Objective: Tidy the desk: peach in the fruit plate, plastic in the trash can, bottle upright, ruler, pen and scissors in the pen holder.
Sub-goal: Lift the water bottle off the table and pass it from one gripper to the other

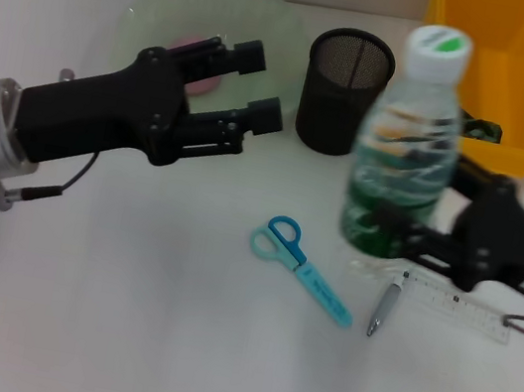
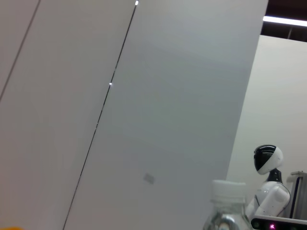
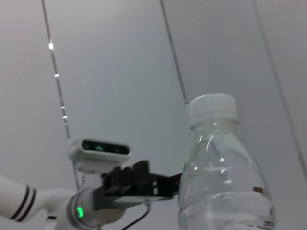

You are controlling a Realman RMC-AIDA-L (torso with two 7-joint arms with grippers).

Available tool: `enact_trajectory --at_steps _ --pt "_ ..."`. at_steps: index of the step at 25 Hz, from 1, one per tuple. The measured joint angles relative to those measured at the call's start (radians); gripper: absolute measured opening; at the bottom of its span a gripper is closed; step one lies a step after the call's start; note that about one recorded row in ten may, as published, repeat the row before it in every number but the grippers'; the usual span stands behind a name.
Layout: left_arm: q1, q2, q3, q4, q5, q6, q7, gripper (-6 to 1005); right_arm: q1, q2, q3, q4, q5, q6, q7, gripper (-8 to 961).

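White counter [image 1: 118, 333]: I see the right gripper [image 1: 397, 241] fingers clamped on the upright bottle [image 1: 406, 145]; left gripper [image 1: 260, 85] fingers spread wide, scissors [image 1: 300, 268] below them.

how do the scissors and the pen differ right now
The scissors are blue with looped handles; the pen is a slim grey stick. The scissors lie alone on open desk, while the pen lies beside the ruler near the bottle. The scissors look larger than the pen. Both lie flat, outside the holder.
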Motion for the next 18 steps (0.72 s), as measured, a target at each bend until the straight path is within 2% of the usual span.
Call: enact_trajectory --at_steps 1,7,18 --pt "-0.007 0.000 0.000 -0.010 0.000 0.000 0.012 800 0.031 0.004 -0.032 0.044 -0.001 0.032 -0.020 748" --pt "-0.032 -0.004 0.013 -0.024 -0.002 -0.004 0.027 792 0.103 0.007 -0.089 0.145 -0.001 0.105 -0.069 747" --pt "-0.054 -0.006 0.038 -0.047 0.002 -0.026 0.030 777 0.154 0.012 -0.110 0.203 0.003 0.155 -0.102 744"
